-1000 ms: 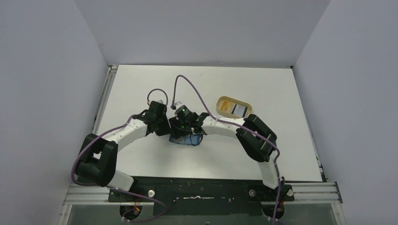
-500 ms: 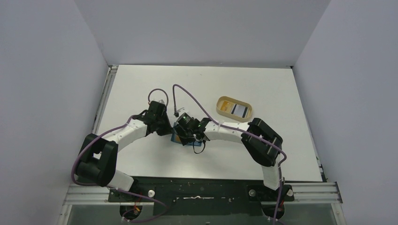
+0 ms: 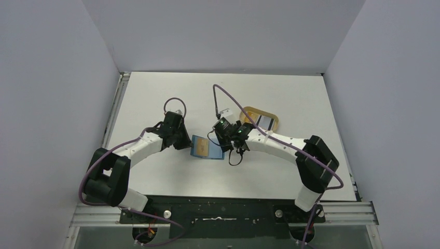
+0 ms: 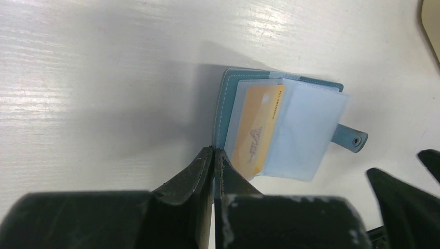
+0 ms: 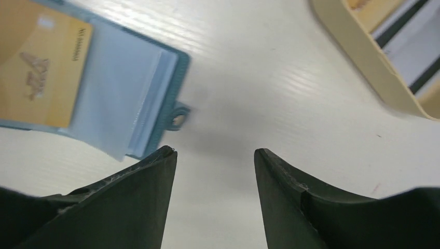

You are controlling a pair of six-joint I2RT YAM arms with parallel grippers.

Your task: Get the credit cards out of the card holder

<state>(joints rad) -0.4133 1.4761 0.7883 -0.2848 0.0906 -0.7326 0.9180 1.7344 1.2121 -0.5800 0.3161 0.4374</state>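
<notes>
Teal-blue folding card holder (image 3: 207,147) lies opened flat on the white table (image 3: 290,93), centre of the top view; we note a gold credit card (image 4: 258,129) in its clear plastic sleeves. Left gripper (image 4: 214,153) is pressed together, tips at the holder's lower-left edge; we cannot tell whether they nip the cover. Right gripper (image 5: 215,155) is spread and holds nothing, above bare table just right of the holder. Tan oval tray (image 3: 258,108), to the holder's upper right, carries a white card with black bands (image 3: 265,123).
</notes>
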